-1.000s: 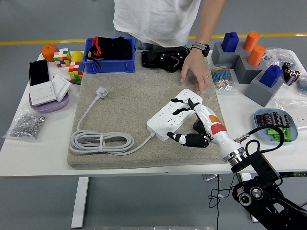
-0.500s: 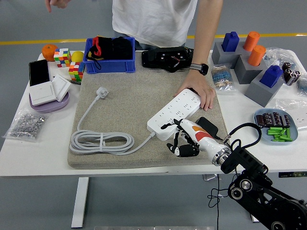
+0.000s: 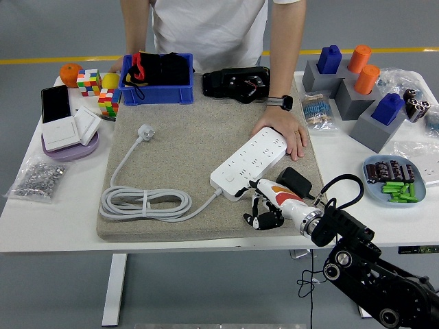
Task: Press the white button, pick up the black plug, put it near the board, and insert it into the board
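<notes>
A: Head view, only one. Landmark is the power strip (image 3: pixel 250 162), lying diagonally on the grey mat (image 3: pixel 178 137) on the counter (image 3: pixel 48 205).
B: Right robot hand (image 3: pixel 264 209)?
A: Just below the strip's near end, by the mat's front edge. Fingers curled together, holding nothing.
B: Black plug (image 3: pixel 293 182)?
A: On the mat just right of the strip's near half, beside the robot hand's wrist, not grasped. White button (image 3: pixel 230 177) sits at the strip's near end.
B: Left robot hand?
A: Not in view.
B: Person?
A: Far side of the counter; one hand (image 3: pixel 282 131) rests at the strip's far end, seemingly steadying it.
B: Handling?
A: Plug looks light, rigid, smooth plastic, probably slippery. I'd pinch it across the body's flat sides, prongs left free. Strip may slide when pushed into.
</notes>
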Controlling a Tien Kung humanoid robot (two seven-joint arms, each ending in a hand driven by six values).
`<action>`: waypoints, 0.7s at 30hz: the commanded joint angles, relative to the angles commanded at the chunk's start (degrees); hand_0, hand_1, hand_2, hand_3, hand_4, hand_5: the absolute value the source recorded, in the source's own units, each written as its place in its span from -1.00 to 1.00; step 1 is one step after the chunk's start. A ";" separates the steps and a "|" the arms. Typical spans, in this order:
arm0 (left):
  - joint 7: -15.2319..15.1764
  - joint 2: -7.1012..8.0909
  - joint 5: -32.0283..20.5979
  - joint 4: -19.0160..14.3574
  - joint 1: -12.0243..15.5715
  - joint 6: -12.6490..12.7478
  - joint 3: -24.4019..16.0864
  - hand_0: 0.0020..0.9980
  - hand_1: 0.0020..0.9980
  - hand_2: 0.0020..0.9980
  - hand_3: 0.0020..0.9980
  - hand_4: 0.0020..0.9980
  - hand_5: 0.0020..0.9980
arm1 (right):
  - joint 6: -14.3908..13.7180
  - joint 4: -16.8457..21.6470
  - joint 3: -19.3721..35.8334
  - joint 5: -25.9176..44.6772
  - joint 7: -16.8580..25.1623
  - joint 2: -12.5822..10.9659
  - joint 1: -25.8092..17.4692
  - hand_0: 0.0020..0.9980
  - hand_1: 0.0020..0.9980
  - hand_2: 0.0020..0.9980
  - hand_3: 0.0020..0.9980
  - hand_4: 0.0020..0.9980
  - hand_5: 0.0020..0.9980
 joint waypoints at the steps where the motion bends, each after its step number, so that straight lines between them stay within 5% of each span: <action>1: 0.01 0.00 0.03 0.00 0.01 -0.01 -0.04 0.37 0.36 0.33 0.38 0.23 -0.73 | 0.39 0.60 0.17 -0.12 -0.44 -0.07 -0.04 -1.00 -1.00 -0.83 0.51 -0.90 -1.00; 7: 0.01 0.09 0.07 0.00 -0.01 0.00 -0.12 0.37 0.36 0.33 0.38 0.23 -0.73 | 1.94 3.49 0.77 -0.70 -2.07 -0.48 -0.16 -1.00 -1.00 -0.82 0.51 -0.91 -1.00; 21: 0.07 0.08 0.09 0.00 -0.15 -0.09 0.23 0.37 0.36 0.33 0.38 0.23 -0.73 | 0.81 -4.84 -1.91 -0.45 -0.05 1.28 3.78 -1.00 -1.00 -0.82 0.52 -0.93 -1.00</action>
